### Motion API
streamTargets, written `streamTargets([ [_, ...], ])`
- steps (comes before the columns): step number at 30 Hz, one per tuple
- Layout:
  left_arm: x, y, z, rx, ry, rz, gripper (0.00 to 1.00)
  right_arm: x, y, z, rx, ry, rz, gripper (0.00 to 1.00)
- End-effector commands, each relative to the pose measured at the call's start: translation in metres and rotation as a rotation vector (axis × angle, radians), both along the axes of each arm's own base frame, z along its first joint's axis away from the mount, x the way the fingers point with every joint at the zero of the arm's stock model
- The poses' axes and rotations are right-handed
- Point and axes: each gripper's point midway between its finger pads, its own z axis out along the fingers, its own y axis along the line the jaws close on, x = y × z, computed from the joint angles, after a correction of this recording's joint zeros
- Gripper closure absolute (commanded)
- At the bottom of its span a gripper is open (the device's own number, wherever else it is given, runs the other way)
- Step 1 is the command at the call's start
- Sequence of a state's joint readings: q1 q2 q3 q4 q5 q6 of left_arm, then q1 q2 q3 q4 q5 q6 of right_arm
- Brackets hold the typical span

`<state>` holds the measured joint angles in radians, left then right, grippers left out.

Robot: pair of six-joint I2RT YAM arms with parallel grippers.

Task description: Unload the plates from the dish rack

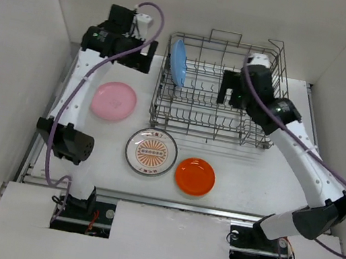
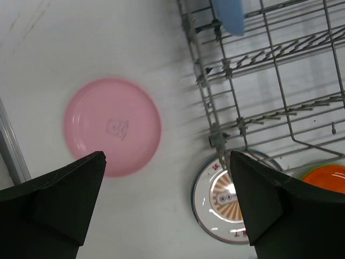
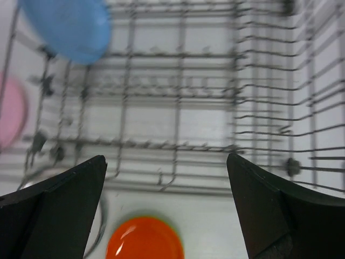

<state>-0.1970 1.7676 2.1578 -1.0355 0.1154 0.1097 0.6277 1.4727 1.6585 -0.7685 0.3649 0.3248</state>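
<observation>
The grey wire dish rack [image 1: 252, 138] stands at the back middle of the table. A blue plate [image 1: 179, 62] stands upright in its left end; it also shows in the left wrist view [image 2: 229, 15] and the right wrist view [image 3: 67, 27]. On the table lie a pink plate [image 1: 113, 101], a white plate with orange pattern [image 1: 151, 151] and an orange plate [image 1: 195, 176]. My left gripper [image 1: 140, 57] is open and empty, left of the rack above the table. My right gripper [image 1: 232, 90] is open and empty above the rack's middle.
White walls close in the table on the left, back and right. A metal rail [image 1: 167, 202] runs along the table's near edge. The rack [image 2: 259, 81] fills the right of the left wrist view.
</observation>
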Motion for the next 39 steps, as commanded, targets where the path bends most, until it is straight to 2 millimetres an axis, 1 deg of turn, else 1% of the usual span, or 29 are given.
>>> streamTargets([
  [1,0.028,-0.029,0.02,0.113,-0.15,-0.027,0.01,0.023,-0.049,0.035,0.09,-0.127,-0.233,0.01],
  [2,0.042,-0.038,0.025,0.116,-0.203,-0.02,0.01,0.028,-0.064,0.038,0.082,-0.146,-0.285,0.01],
  [3,0.05,-0.046,0.023,0.129,-0.224,-0.015,0.01,0.035,-0.092,0.04,0.054,-0.166,-0.383,0.01],
  [4,0.063,-0.063,0.017,0.142,-0.252,-0.017,0.01,0.045,-0.114,0.04,0.041,-0.19,-0.462,0.01],
  [6,0.075,-0.082,0.011,0.146,-0.281,-0.042,0.01,0.052,-0.134,0.041,0.042,-0.218,-0.529,0.01],
  [7,0.084,-0.09,-0.001,0.158,-0.28,-0.04,0.01,0.059,-0.142,0.038,0.043,-0.223,-0.552,0.01],
  [9,0.101,-0.105,0.008,0.158,-0.356,-0.012,0.01,0.071,-0.158,0.039,0.057,-0.26,-0.604,0.01],
  [10,0.109,-0.105,0.006,0.165,-0.372,0.009,0.01,0.078,-0.17,0.034,0.049,-0.255,-0.635,0.01],
  [11,0.12,-0.115,0.0,0.172,-0.388,0.02,0.01,0.082,-0.174,0.03,0.046,-0.253,-0.648,0.01],
  [13,0.137,-0.113,0.002,0.214,-0.445,0.097,0.01,0.091,-0.186,0.033,0.032,-0.261,-0.67,0.01],
  [14,0.147,-0.121,-0.015,0.235,-0.435,0.105,0.01,0.099,-0.184,0.022,0.01,-0.238,-0.666,0.01],
  [15,0.153,-0.113,-0.01,0.281,-0.464,0.146,0.01,0.102,-0.19,0.016,-0.009,-0.224,-0.675,0.01],
  [16,0.159,-0.117,-0.012,0.292,-0.49,0.167,0.01,0.106,-0.19,0.015,-0.02,-0.221,-0.671,0.01],
  [18,0.169,-0.113,-0.032,0.335,-0.482,0.217,0.01,0.112,-0.201,0.006,-0.03,-0.209,-0.697,0.01],
  [20,0.173,-0.11,-0.044,0.359,-0.472,0.237,0.01,0.118,-0.203,0.008,-0.029,-0.228,-0.677,0.01],
  [22,0.177,-0.112,-0.061,0.384,-0.449,0.224,0.07,0.123,-0.207,-0.004,-0.051,-0.207,-0.68,0.01],
  [23,0.178,-0.113,-0.06,0.379,-0.456,0.227,0.12,0.126,-0.204,-0.007,-0.047,-0.205,-0.67,0.01],
  [24,0.179,-0.114,-0.066,0.385,-0.447,0.224,0.23,0.13,-0.204,-0.012,-0.051,-0.197,-0.67,0.01],
  [25,0.18,-0.115,-0.067,0.379,-0.446,0.215,0.3,0.132,-0.201,-0.008,-0.039,-0.204,-0.657,0.01],
  [26,0.178,-0.115,-0.068,0.385,-0.438,0.212,0.36,0.134,-0.201,-0.013,-0.045,-0.193,-0.656,0.01],
  [27,0.178,-0.115,-0.076,0.388,-0.42,0.212,0.43,0.136,-0.203,-0.008,-0.036,-0.202,-0.658,0.01],
  [28,0.177,-0.116,-0.079,0.379,-0.411,0.208,0.57,0.138,-0.203,-0.015,-0.042,-0.19,-0.658,0.01],
  [29,0.176,-0.118,-0.082,0.368,-0.4,0.201,0.63,0.141,-0.203,-0.021,-0.049,-0.177,-0.657,0.01],
  [31,0.17,-0.12,-0.083,0.346,-0.373,0.19,0.76,0.147,-0.21,-0.029,-0.041,-0.157,-0.652,0.01],
  [32,0.166,-0.121,-0.07,0.306,-0.383,0.201,0.87,0.149,-0.207,-0.034,-0.046,-0.144,-0.631,0.01],
  [33,0.165,-0.125,-0.073,0.286,-0.371,0.186,0.91,0.153,-0.211,-0.034,-0.04,-0.145,-0.632,0.01],
  [36,0.154,-0.135,-0.055,0.188,-0.366,0.156,1.0,0.162,-0.221,-0.04,-0.042,-0.13,-0.649,0.01],
  [38,0.149,-0.138,-0.042,0.141,-0.371,0.154,1.0,0.164,-0.226,-0.046,-0.047,-0.106,-0.651,0.01],
  [39,0.148,-0.138,-0.032,0.125,-0.383,0.161,1.0,0.166,-0.229,-0.04,-0.035,-0.116,-0.651,0.01],
])
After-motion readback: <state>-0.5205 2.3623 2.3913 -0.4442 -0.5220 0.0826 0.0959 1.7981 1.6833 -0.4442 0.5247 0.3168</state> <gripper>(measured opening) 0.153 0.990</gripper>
